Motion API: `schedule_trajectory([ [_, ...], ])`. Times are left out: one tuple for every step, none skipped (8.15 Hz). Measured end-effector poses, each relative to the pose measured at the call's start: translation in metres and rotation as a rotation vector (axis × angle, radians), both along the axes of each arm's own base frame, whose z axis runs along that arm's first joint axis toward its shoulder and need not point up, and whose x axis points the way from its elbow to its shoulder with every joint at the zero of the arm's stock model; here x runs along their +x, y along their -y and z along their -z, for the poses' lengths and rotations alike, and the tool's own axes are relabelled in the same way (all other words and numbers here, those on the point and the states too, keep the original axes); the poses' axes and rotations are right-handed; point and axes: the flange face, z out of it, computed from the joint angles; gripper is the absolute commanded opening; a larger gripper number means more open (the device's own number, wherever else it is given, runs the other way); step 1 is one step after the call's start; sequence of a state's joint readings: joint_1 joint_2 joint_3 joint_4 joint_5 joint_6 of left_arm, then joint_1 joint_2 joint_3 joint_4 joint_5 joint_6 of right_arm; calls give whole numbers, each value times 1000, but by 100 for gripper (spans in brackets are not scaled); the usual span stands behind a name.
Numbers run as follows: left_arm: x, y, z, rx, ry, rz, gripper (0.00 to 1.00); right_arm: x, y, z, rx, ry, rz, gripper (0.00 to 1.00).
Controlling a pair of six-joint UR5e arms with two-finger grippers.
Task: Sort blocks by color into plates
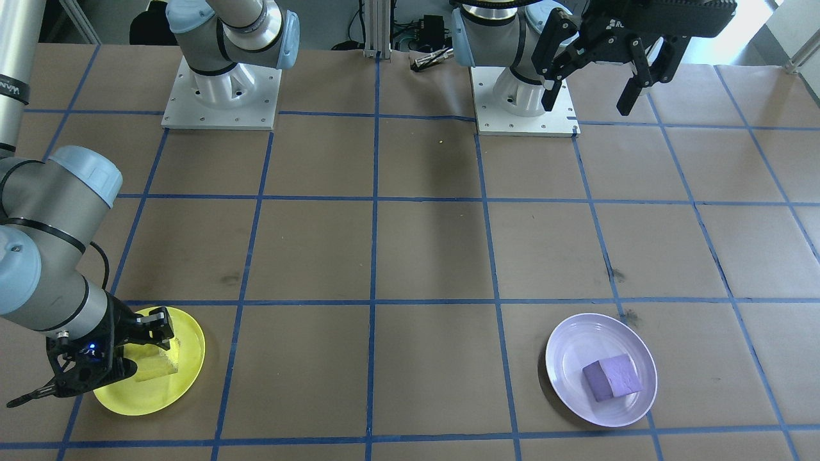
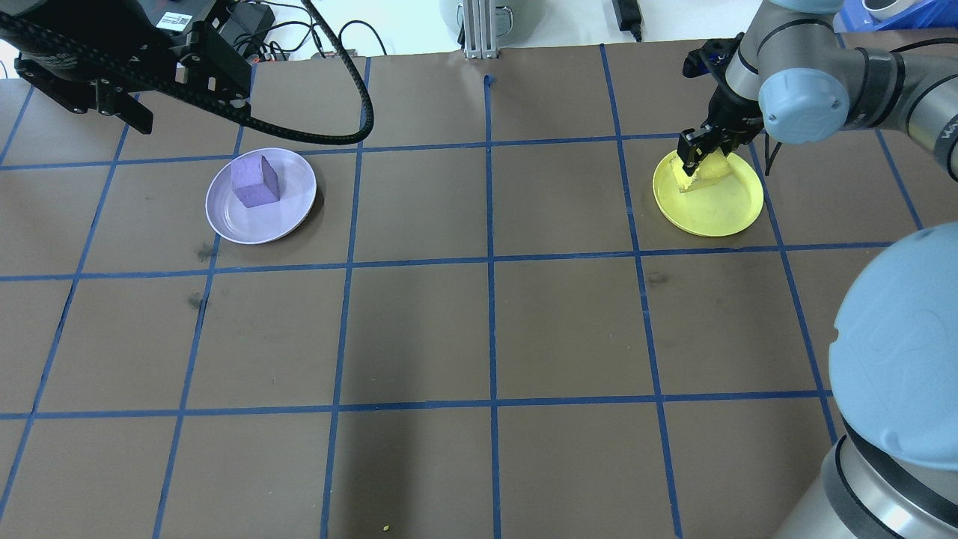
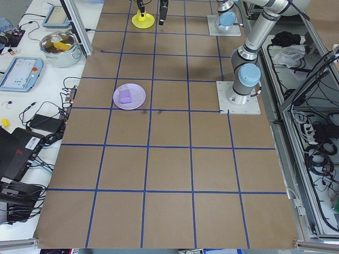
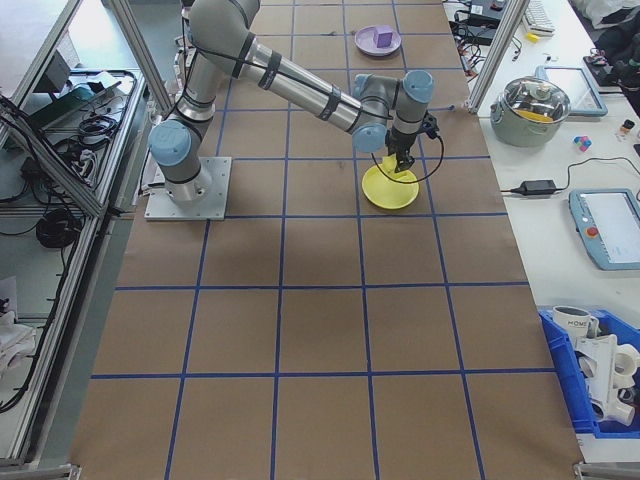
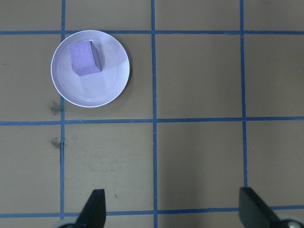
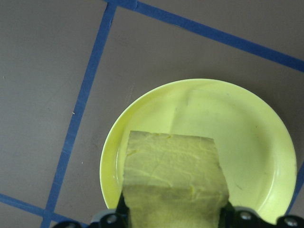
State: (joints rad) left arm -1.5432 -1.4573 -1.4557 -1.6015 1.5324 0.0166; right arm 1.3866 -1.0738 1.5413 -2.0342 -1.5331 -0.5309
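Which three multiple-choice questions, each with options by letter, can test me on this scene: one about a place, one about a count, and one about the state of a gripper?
1. Where is the small purple foam cube?
A. On the brown table
B. On the pale lavender round plate
C. In the left gripper

2. How many round plates are on the table?
A. One
B. Two
C. Three

3. What is the state of the right gripper?
A. Shut on the small yellow foam cube over the yellow round plate
B. Open and empty
C. Shut on the purple cube

Answers:
1 B: the overhead view shows the cube resting inside the plate.
2 B: one lavender and one yellow.
3 A: the right wrist view shows the cube between the fingers.
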Motion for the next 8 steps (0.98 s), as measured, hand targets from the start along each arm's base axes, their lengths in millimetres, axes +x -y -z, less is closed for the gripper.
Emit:
schedule_trajectory([
  [0, 0, 0, 0, 0, 0, 100, -1, -1, 5, 16, 1, -5, 26],
  [0, 0, 0, 0, 0, 0, 100, -2, -1, 8, 27, -7, -8, 73],
  [0, 0, 0, 0, 0, 0, 100, -3, -2, 10, 33, -19, -9, 100],
  [0, 0, 0, 0, 0, 0, 100, -4, -1, 10, 33, -27, -9, 100],
  [0, 0, 0, 0, 0, 0, 100, -4, -1, 8, 29, -31, -10, 100],
  [0, 0, 0, 0, 0, 0, 100, -5, 0, 6, 25, -33, -8, 100],
  [0, 0, 0, 0, 0, 0, 100, -5, 2, 0, 14, -37, -5, 100],
  [0, 0, 0, 0, 0, 0, 100, -5, 3, -10, -2, -40, -1, 100],
])
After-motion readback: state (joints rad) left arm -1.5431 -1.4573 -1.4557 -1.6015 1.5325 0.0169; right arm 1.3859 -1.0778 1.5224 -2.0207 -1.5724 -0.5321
